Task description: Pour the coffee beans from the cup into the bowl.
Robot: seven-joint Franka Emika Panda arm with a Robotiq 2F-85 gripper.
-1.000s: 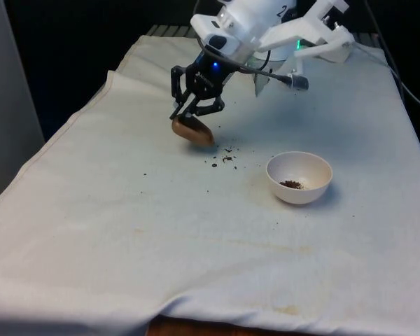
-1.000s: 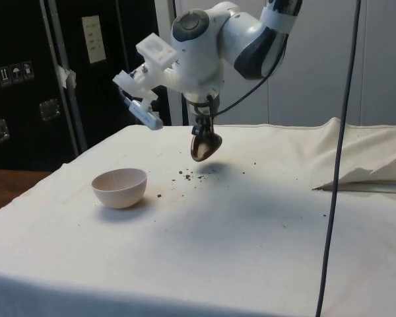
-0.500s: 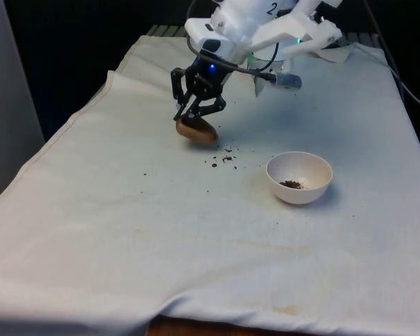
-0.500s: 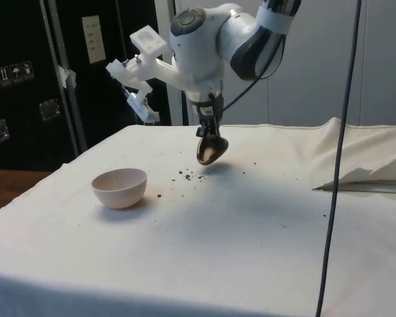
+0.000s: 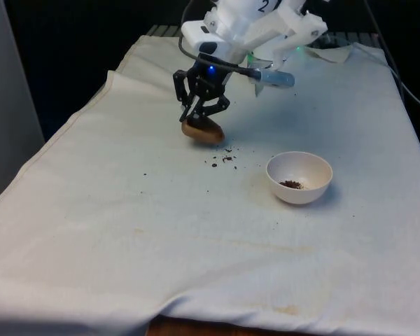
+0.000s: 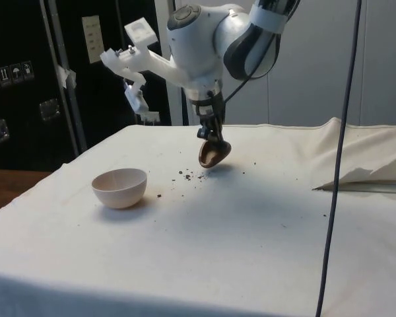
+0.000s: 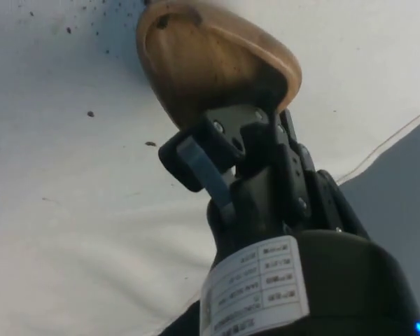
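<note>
1. Near edge of the counter [image 5: 112, 280]: bare white cloth, a few faint stains, nothing in my way.
2. Bowl [image 5: 299, 177] sits upright on the cloth toward the front view's right, mouth open to take beans. A small dark patch of coffee beans [image 5: 290, 185] lies in its bottom, so some did land where they should.
3. Between bowl and cup: a scatter of spilled beans [image 5: 224, 158] on the cloth, with single strays further out. My read: part of the pour missed the rim.
4. Cup [image 5: 202, 131], brown and wooden-looking, hangs just above the cloth, tipped well over, mouth facing down and sideways. That tilt is a pouring attitude, but it's well apart from the bowl, over cloth.
5. My hand [image 5: 204, 117] is pinching the cup by its rim, one finger inside and one outside; the wrist view shows the pads [image 7: 196, 164] clamped on the wall [image 7: 217, 66]. A rim pinch lets me roll the cup about my wrist.
6. Inside of the cup looks empty from the wrist view, as far as I can see into it.
7. Judgement: pour is mostly spent; leftover beans are on the cloth, not in the bowl.
</note>
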